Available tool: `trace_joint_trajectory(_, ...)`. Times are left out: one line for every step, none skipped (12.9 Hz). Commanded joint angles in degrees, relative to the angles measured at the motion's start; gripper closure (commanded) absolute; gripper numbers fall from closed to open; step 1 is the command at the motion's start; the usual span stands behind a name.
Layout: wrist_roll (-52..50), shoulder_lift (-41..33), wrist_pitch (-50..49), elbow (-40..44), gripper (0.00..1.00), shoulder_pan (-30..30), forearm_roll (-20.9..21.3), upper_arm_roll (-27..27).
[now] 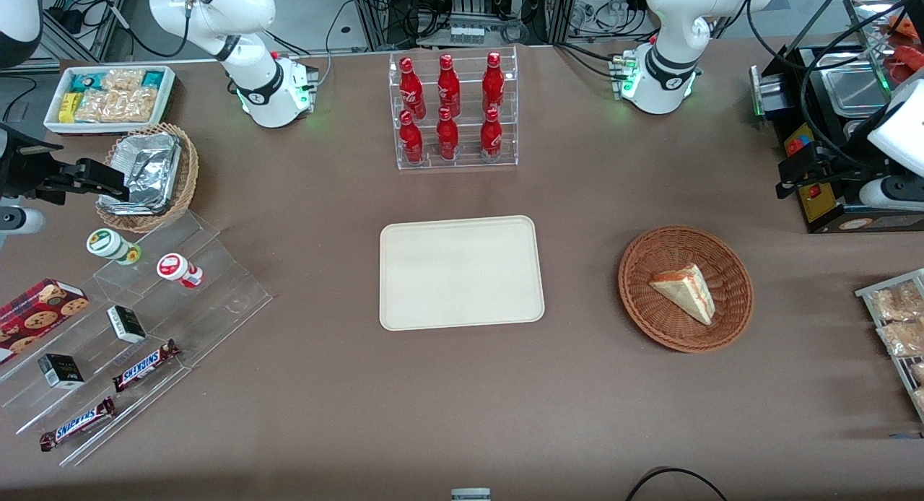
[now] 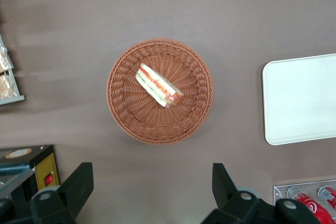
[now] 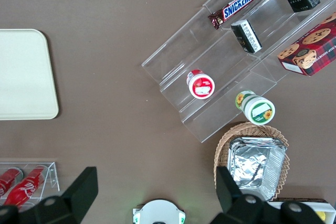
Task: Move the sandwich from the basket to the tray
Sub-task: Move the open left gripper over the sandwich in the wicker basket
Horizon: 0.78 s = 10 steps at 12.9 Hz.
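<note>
The sandwich (image 1: 686, 292) (image 2: 157, 85), a pale wedge with red and green filling along its edge, lies in the round reddish-brown basket (image 1: 639, 266) (image 2: 122, 109). Beside the basket, toward the table's middle, lies the cream tray (image 1: 462, 273) (image 2: 302, 98) with nothing on it. My gripper (image 1: 794, 175) (image 2: 152, 187) hangs high over the table at the working arm's end, farther from the front camera than the basket. It is open, with only bare tabletop between its black fingers (image 2: 79, 182).
An acrylic rack of red bottles (image 1: 451, 111) stands farther back than the tray. A black appliance (image 1: 830, 125) sits under my arm. A rack of snack bags (image 1: 895, 320) lies at the working arm's end. Acrylic steps with snacks (image 1: 144, 328) and a foil-lined basket (image 1: 148, 176) lie toward the parked arm's end.
</note>
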Motion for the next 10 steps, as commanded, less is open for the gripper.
trace_joint_trajectory(-2.6,0.8,-1.7,1.4,0.00,0.5,2.3,-0.8)
trace_joint_trajectory(-2.6,1.0,-1.8,1.4,0.00,0.4,2.4,-0.8)
trace_joint_trajectory(-3.0,1.1,-1.7,1.3,0.00,0.2,2.5,-0.8)
trace_joint_trajectory(-3.2,1.3,-1.7,1.2,0.00,0.2,2.6,-0.8)
trace_joint_trajectory(-3.6,1.6,-1.6,0.4,0.00,0.3,3.1,-0.7)
trace_joint_trajectory(-4.4,1.7,-0.5,-1.1,0.00,0.5,3.5,-0.6)
trace_joint_trajectory(-4.6,1.6,1.1,-2.8,0.00,0.5,3.7,-0.4)
trace_joint_trajectory(-4.9,1.0,3.4,-5.6,0.00,0.6,3.8,-0.3)
trace_joint_trajectory(-7.0,0.6,5.5,-7.7,0.00,0.7,3.8,-0.3)
trace_joint_trajectory(-10.0,0.6,8.4,-10.3,0.00,0.6,3.8,-0.1)
